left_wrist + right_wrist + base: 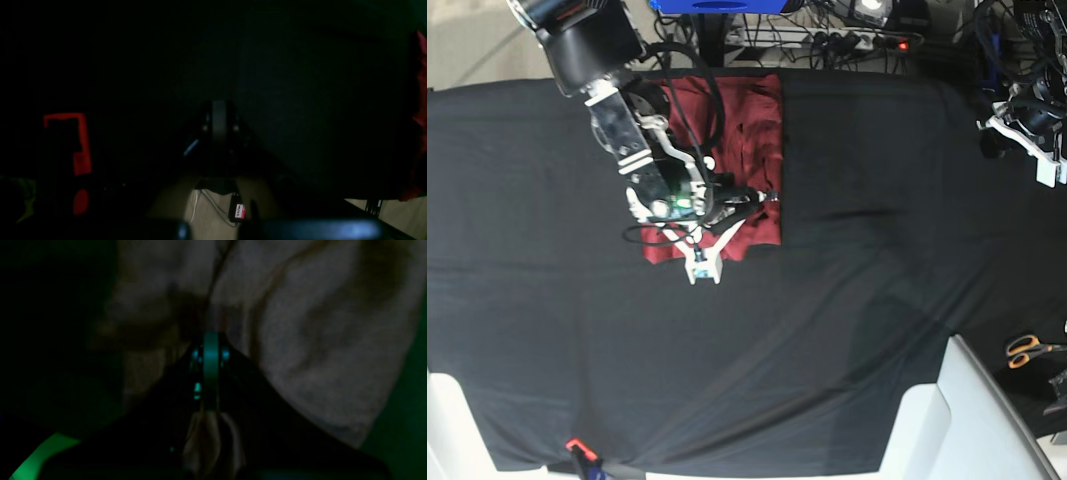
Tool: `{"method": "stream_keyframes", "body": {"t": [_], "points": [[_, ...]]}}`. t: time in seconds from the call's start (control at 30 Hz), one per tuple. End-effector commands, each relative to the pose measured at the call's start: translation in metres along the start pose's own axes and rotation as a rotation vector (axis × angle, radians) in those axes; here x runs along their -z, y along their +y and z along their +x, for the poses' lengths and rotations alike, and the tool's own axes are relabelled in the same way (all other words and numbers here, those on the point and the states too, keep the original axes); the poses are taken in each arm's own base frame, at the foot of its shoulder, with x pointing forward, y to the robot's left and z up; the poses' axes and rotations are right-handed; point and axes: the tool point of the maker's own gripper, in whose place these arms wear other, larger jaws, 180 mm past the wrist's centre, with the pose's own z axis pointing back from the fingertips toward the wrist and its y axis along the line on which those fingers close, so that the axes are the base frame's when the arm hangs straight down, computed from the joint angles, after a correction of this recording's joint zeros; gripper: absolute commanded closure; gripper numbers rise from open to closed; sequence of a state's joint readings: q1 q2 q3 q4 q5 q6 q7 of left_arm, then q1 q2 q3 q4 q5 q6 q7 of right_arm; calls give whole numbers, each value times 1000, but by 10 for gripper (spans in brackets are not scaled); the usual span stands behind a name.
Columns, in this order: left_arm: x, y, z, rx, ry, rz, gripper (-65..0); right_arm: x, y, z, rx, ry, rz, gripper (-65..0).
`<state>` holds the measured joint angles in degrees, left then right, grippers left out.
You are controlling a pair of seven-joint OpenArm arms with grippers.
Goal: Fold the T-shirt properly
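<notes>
On the upper middle part of the black cloth, the shirt is lying as a folded red rectangle, and the right arm is reaching over it from the top left corner, bent downward so that its gripper is sitting at the near edge of the fabric. Its fingers are pressing together, and in the right wrist view wrinkled fabric is lying directly in front of the tips, but I cannot tell if any fold is pinched between them. The left gripper is resting at the far right edge of the cloth, well apart from the shirt, with its fingers together and nothing between them.
</notes>
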<state>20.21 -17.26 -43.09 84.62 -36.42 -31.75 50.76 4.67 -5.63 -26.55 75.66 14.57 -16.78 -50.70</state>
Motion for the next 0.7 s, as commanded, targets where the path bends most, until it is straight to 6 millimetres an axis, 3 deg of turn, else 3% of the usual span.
{"method": "stream_keyframes", "body": {"t": [0.0,0.17,0.37,0.5,0.6,0.67], "points": [[-5,2,13,17,-37,0,0,-5,7,21,-5,-58,12,-2],[-4,0,11,19,-31,-7,0,-7,12,35,-5,-82,26,-2],[-3,-2,10,18,-30,-10,0,-7,35,42,79,-39,159,-2],[-3,-1,9,17,-28,-9,0,-2,57,38,-10,-27,184,-2],[-5,0,5,22,-17,-5,0,-10,69,37,-54,-48,206,-2],[-6,0,4,24,-15,-4,0,-22,66,31,-58,-52,220,-2]]}}
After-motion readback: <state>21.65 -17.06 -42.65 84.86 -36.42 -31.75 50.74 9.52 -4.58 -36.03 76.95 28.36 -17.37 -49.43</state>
